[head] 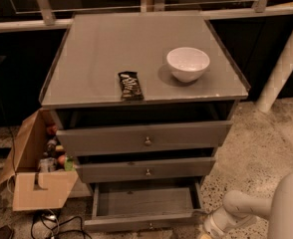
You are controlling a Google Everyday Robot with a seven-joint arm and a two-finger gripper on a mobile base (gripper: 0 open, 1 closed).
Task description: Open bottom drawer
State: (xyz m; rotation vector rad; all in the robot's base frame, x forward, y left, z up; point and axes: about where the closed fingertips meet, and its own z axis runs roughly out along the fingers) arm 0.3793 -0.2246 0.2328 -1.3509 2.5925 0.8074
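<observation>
The grey cabinet (101, 49) has three drawers, each with a small round knob. The bottom drawer (136, 223) is pulled out well past the two above it. Its inside (144, 201) shows bare, and its slim front lies near the picture's lower edge. My gripper (203, 234) is low on the floor side, just right of the bottom drawer's right front corner. It is partly cut off by the picture's bottom edge. My white arm (236, 210) runs from it to the right.
A dark snack bar (130, 85) and a white bowl (188, 63) sit on the cabinet top. The top drawer (144, 137) and middle drawer (146, 169) stand slightly out. A cardboard box (37, 188) of items and cables (57, 224) lie left. A white pole (286, 59) stands right.
</observation>
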